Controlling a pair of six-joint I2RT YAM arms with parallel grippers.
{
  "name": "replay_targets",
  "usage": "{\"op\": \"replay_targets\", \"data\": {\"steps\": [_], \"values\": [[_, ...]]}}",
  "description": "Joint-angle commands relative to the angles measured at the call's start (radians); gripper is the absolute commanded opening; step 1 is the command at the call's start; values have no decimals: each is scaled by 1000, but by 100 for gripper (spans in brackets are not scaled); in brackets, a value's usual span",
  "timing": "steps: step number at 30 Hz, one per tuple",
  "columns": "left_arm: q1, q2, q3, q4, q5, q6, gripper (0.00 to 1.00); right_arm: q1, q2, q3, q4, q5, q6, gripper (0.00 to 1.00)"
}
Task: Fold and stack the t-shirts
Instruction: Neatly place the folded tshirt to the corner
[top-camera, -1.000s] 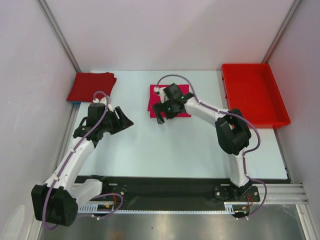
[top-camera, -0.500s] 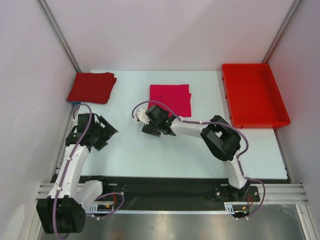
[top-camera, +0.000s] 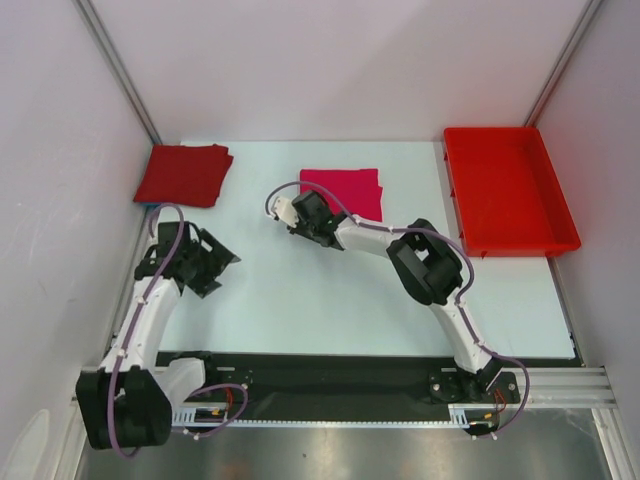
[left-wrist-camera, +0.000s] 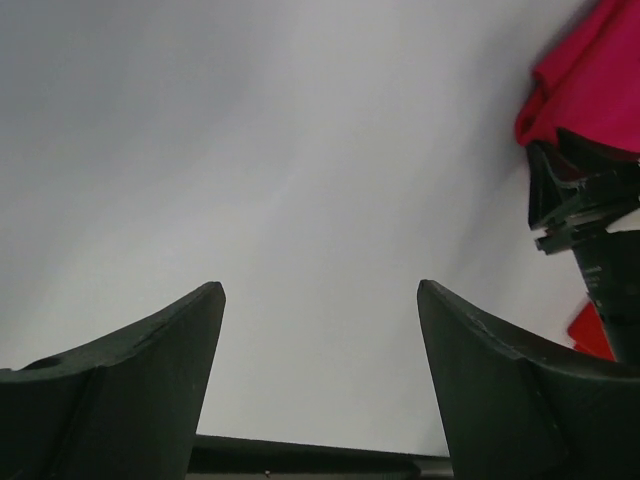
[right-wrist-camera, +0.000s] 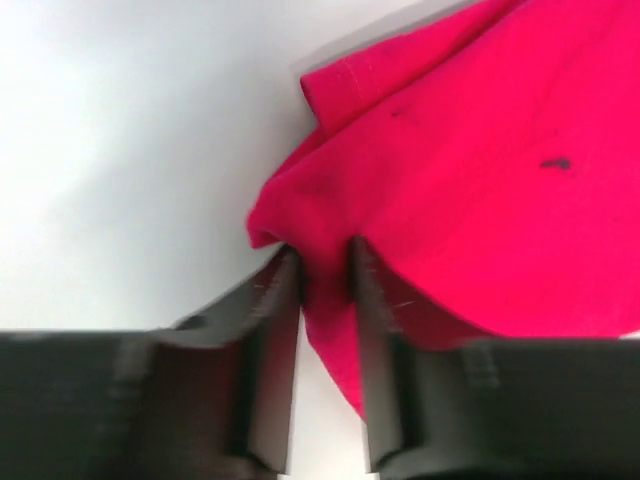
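**Q.** Since the pink shirt (top-camera: 345, 190) is thin cloth, how is it likely to handle?

**A.** Probably light, limp and easy to crease. Lifted by one point it would sag and its fold could fall open. It lies folded flat at the far middle of the worktop (top-camera: 330, 300).

**Q.** Where is it held?

**A.** At its near-left corner. The right end effector (right-wrist-camera: 322, 262) has its fingers pressed close together with a ridge of the shirt's edge pinched between them. A grip over all the layers at that edge looks safer than one on the top layer alone.

**Q.** And the other arm?

**A.** The left end effector (left-wrist-camera: 320, 290) has its fingers spread wide and holds nothing. It hangs over bare worktop on the left.

**Q.** Where is the other shirt?

**A.** The red shirt (top-camera: 183, 173) lies folded at the far left corner, well apart from the pink one.

**Q.** What room is there for moving?

**A.** Bare worktop lies between the two shirts and all along the near side. The red shirt sits hard against the left edge, so there is little margin there. The tray (top-camera: 505, 185) bounds the right side.
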Motion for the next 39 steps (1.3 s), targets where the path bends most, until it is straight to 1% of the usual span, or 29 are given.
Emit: {"op": "replay_targets", "data": {"steps": [1, 2, 3, 5, 6, 7, 8, 9, 10, 11, 12, 13, 14, 15, 16, 17, 20, 21, 25, 26, 29, 31, 35, 38, 39], "values": [[5, 73, 17, 249, 192, 38, 84, -7, 5, 61, -115, -77, 62, 26], [3, 126, 11, 299, 264, 28, 84, -10, 1, 70, -123, -88, 73, 18], [3, 166, 9, 386, 300, 15, 85, -12, -11, 88, -143, -112, 85, 16], [0, 241, 18, 477, 392, -19, 86, -24, -36, 85, -143, -151, 134, 15], [-3, 334, 40, 565, 414, -36, 87, -29, -47, 84, -141, -159, 153, 14], [-24, 378, 59, 602, 428, -76, 89, -32, -62, 87, -146, -166, 182, 13], [-40, 433, 84, 630, 435, -93, 90, -37, -70, 84, -152, -180, 188, 12], [-55, 522, 139, 680, 434, -113, 90, -37, -76, 78, -146, -182, 193, 12], [-93, 574, 164, 704, 441, -151, 90, -38, -81, 75, -144, -183, 205, 11], [-109, 616, 187, 760, 449, -174, 90, -49, -82, 75, -143, -217, 239, 8], [-118, 654, 228, 811, 458, -218, 90, -56, -84, 75, -137, -246, 259, 7], [-127, 724, 245, 833, 455, -241, 91, -61, -87, 76, -134, -252, 271, 6], [-129, 751, 256, 863, 454, -269, 91, -67, -93, 78, -132, -246, 295, 6], [-129, 781, 256, 949, 467, -339, 96, -72, -97, 81, -134, -257, 302, 5], [-135, 832, 262, 981, 477, -372, 98, -75, -107, 79, -134, -271, 306, 4], [-139, 864, 276, 994, 489, -392, 100, -83, -123, 72, -123, -284, 317, 4], [-164, 918, 392, 879, 468, -363, 100, -104, -137, 85, -123, -286, 349, 5], [-170, 921, 397, 836, 457, -355, 100, -109, -139, 91, -123, -289, 355, 4], [-193, 947, 408, 845, 457, -396, 100, -115, -150, 104, -117, -318, 368, 4], [-199, 979, 415, 868, 469, -400, 100, -112, -148, 102, -117, -326, 366, 4], [-228, 1042, 513, 897, 504, -413, 100, -109, -153, 96, -118, -329, 368, 4], [-244, 1101, 555, 861, 510, -413, 100, -112, -160, 88, -114, -329, 374, 4], [-250, 1162, 596, 787, 498, -444, 100, -112, -171, 88, -108, -332, 386, 4], [-254, 1203, 623, 762, 480, -461, 100, -110, -176, 82, -95, -335, 409, 5], [-254, 1216, 645, 782, 484, -470, 100, -110, -177, 79, -92, -338, 411, 5]]}}
